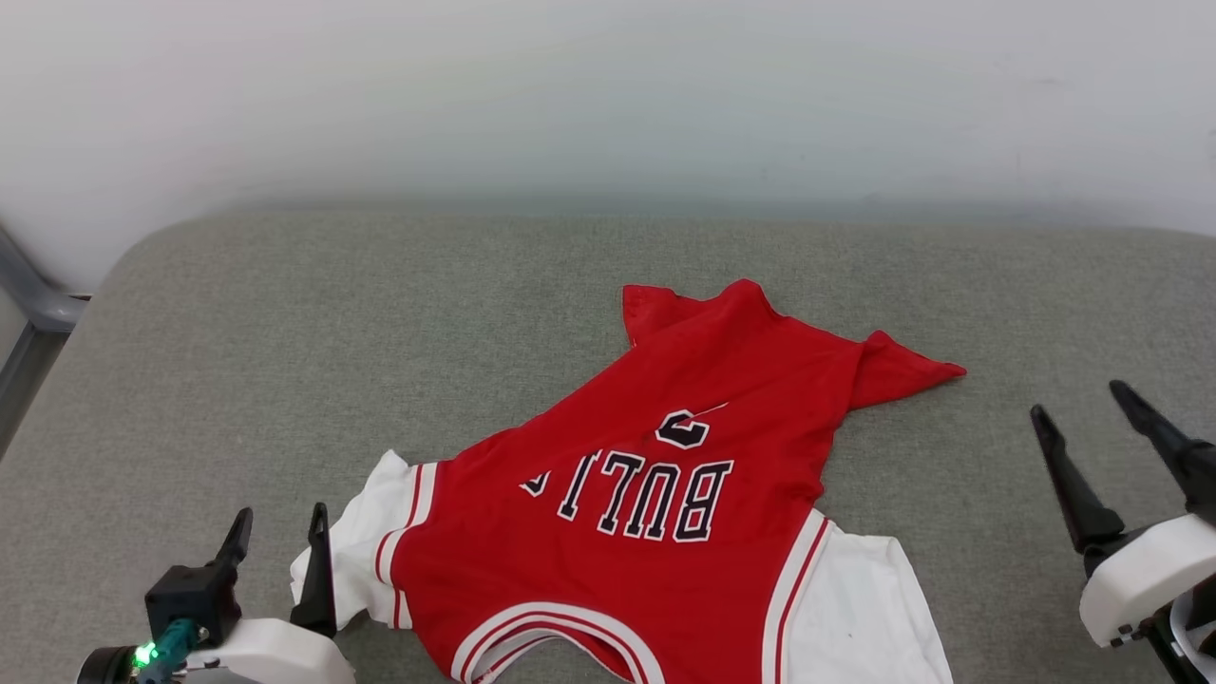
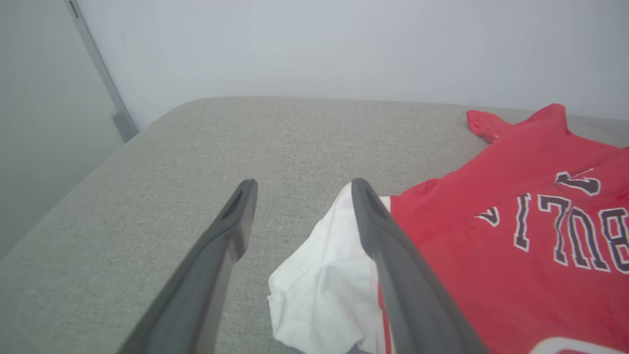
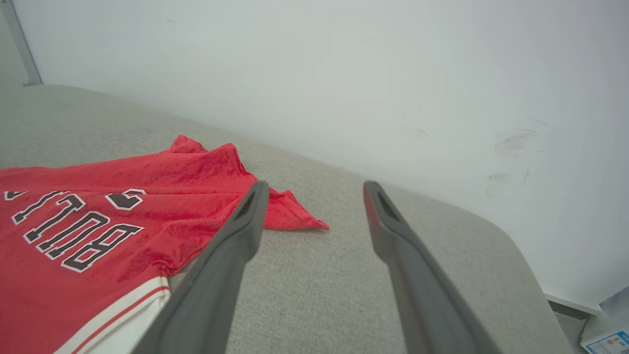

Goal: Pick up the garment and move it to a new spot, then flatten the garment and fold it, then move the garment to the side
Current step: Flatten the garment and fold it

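I stand in a plain, bare indoor room, more a test space than a lived-in home (I cannot tell more exactly). A grey upholstered pad [image 1: 285, 323] with rounded corners meets a blank white wall [image 1: 608, 95] with faint scuff marks [image 3: 511, 140], and a grey metal frame [image 1: 38, 306] stands at its left.

A plain white wall [image 1: 608, 95] runs behind a broad grey cushioned surface [image 1: 285, 313] with a woven cover and rounded corners, under soft, even light. A grey metal frame [image 1: 28, 304] stands by the wall past the left corner. Faint dark scuffs [image 3: 511, 140] mark the wall near the right end, where a box with a blue label [image 3: 607, 339] sits low beyond the edge.
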Controlling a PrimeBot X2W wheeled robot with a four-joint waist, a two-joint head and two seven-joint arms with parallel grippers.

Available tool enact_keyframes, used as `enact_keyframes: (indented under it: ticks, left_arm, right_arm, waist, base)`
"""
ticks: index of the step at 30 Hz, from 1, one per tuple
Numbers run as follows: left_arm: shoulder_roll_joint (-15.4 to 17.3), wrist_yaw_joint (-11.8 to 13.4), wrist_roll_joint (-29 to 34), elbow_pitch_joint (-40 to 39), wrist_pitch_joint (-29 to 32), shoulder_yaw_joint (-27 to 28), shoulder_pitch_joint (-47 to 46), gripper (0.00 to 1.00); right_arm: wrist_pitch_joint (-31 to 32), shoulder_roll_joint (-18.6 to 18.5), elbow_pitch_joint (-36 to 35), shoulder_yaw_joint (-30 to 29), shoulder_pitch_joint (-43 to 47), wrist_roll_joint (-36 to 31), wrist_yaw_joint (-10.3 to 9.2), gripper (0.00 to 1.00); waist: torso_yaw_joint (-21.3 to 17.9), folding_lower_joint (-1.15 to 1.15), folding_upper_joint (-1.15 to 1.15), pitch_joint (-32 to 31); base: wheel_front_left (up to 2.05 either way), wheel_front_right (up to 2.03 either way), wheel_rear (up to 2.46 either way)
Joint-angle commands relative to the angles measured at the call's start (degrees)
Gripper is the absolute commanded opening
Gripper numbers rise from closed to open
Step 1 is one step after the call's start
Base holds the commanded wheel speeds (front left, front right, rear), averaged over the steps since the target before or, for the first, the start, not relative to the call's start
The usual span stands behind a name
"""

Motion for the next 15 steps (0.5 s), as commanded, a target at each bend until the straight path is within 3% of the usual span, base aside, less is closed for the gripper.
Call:
enact_keyframes:
  ticks: [1,10,15]
  left_arm:
    - [-0.5,0.5,1.9,-1.8,-0.1,0.6,1.4,1.0]
    - [-4.9,2.4,11.7,-9.6,-0.1,4.4,4.9,1.0]
    - [-7.2,1.6,15.3,-11.7,-0.1,5.4,5.8,1.0]
  right_arm:
    - [3.0,-2.0,-1.3,1.7,-0.3,1.4,-0.06,1.0]
    - [25.4,-16.1,-9.6,12.8,1.3,14.2,-0.07,1.0]
    - [33.4,-18.8,-11.1,16.0,1.4,19.0,-0.06,1.0]
  waist:
    - [0.2,0.0,0.0,-0.4]
    - [0.7,0.0,0.0,-0.3]
    - [1.1,0.0,0.0,0.3]
  base:
    - [0.0,0.0,0.0]
    - [0.0,0.0,0.0]
    - [0.0,0.0,0.0]
